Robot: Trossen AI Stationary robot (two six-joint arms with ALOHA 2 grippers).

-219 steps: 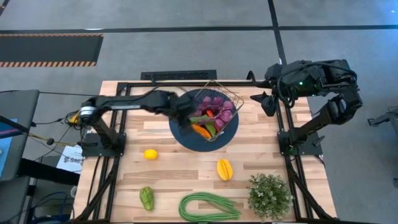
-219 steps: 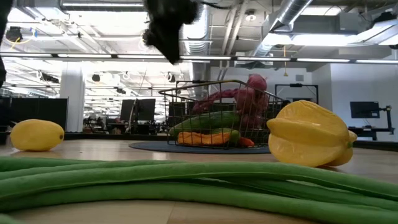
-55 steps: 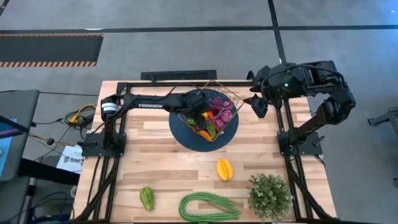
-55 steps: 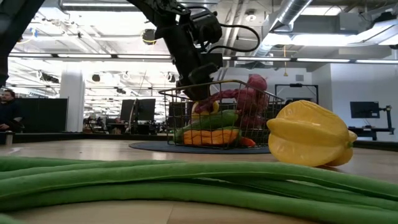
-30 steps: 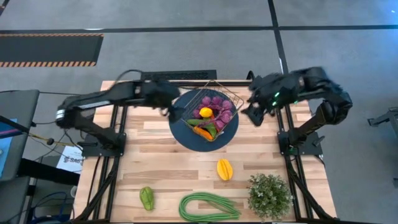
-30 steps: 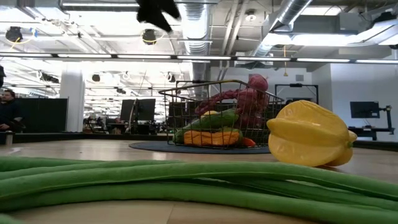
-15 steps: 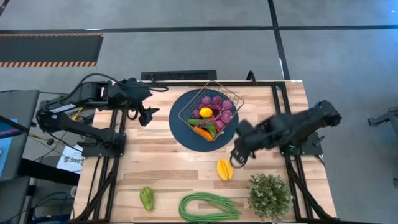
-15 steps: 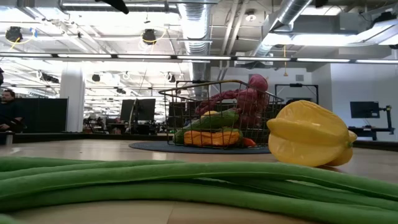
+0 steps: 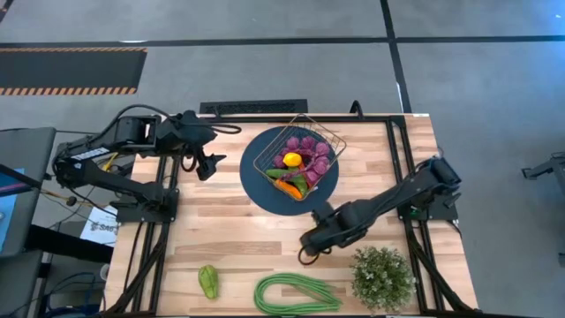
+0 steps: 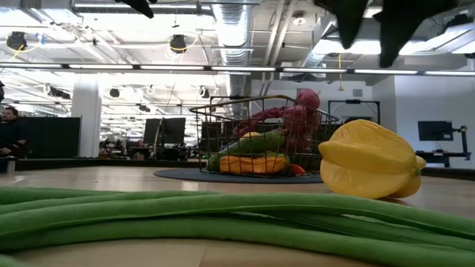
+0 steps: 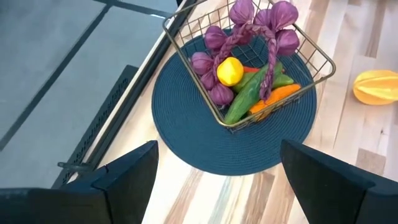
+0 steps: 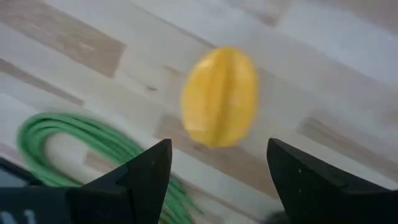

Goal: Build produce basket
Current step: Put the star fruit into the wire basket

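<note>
Bright even light; blurred right-wrist view

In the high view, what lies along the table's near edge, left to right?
Green pepper → long green beans → potted plant.

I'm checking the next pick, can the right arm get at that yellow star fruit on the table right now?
Probably yes. The right gripper hangs open directly above the yellow star fruit, which lies alone on bare wood; the green beans lie off to one side, apart from it.
</note>
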